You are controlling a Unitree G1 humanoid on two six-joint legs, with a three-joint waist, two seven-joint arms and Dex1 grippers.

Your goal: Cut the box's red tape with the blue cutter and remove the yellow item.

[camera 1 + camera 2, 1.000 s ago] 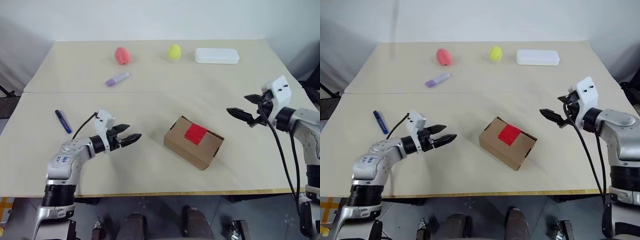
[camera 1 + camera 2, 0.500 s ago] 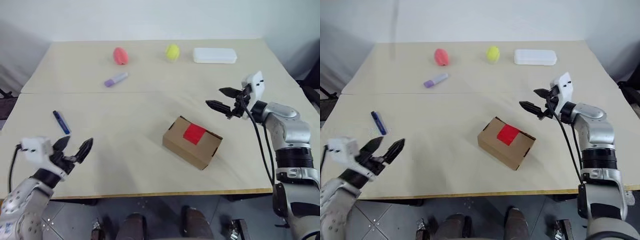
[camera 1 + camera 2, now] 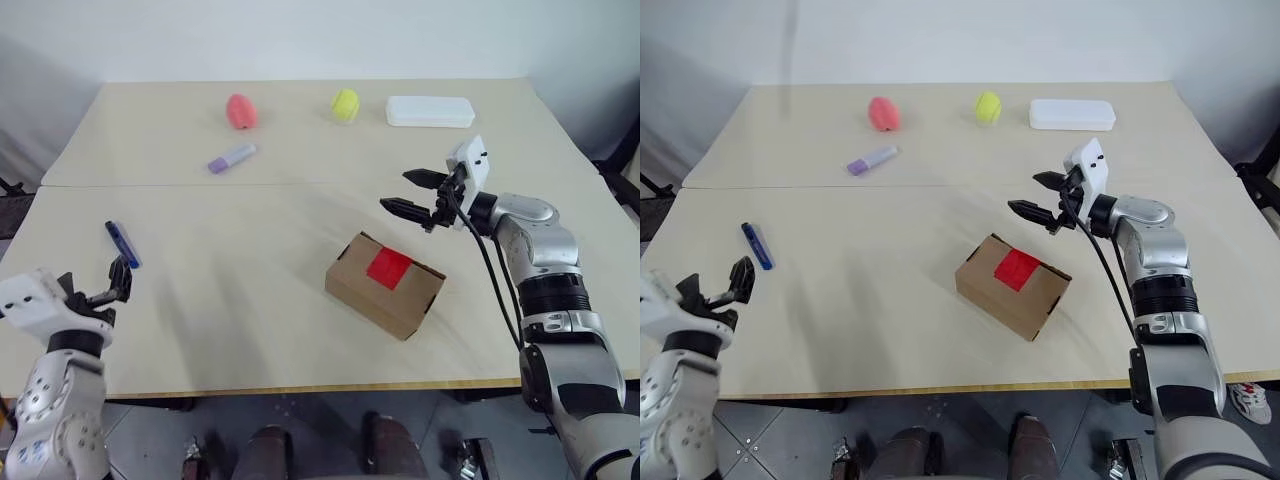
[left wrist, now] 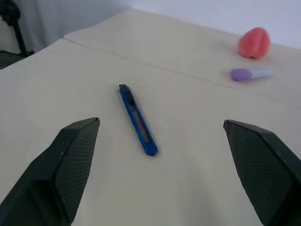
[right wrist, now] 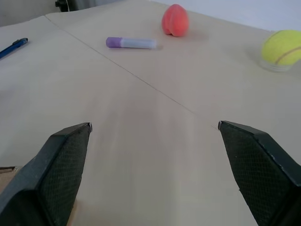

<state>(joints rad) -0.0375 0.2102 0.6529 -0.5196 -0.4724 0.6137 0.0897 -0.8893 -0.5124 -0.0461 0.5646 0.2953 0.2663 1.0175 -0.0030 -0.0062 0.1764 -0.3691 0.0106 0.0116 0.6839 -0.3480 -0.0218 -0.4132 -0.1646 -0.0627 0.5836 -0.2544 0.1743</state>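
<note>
The brown cardboard box (image 3: 383, 290) sits closed near the table's middle. The red tape (image 3: 390, 267) lies across its top flap seam. The blue cutter (image 3: 123, 244) lies flat near the table's left edge. My left gripper (image 3: 110, 285) is open just in front of the cutter. In the left wrist view the cutter (image 4: 138, 120) lies between and beyond my fingers, untouched. My right gripper (image 3: 395, 190) hovers open above the table, just behind the box, holding nothing. The yellow item is out of view.
Along the far side lie a pink egg-shaped object (image 3: 240, 110), a yellow-green ball (image 3: 345, 103) and a white plastic case (image 3: 430, 111). A lilac marker (image 3: 232, 158) rests left of centre. The table's front edge (image 3: 300, 388) runs close below the box.
My left arm has swung left from beside the box, turning its open gripper toward the cutter. My right gripper has moved left to just behind the box.
</note>
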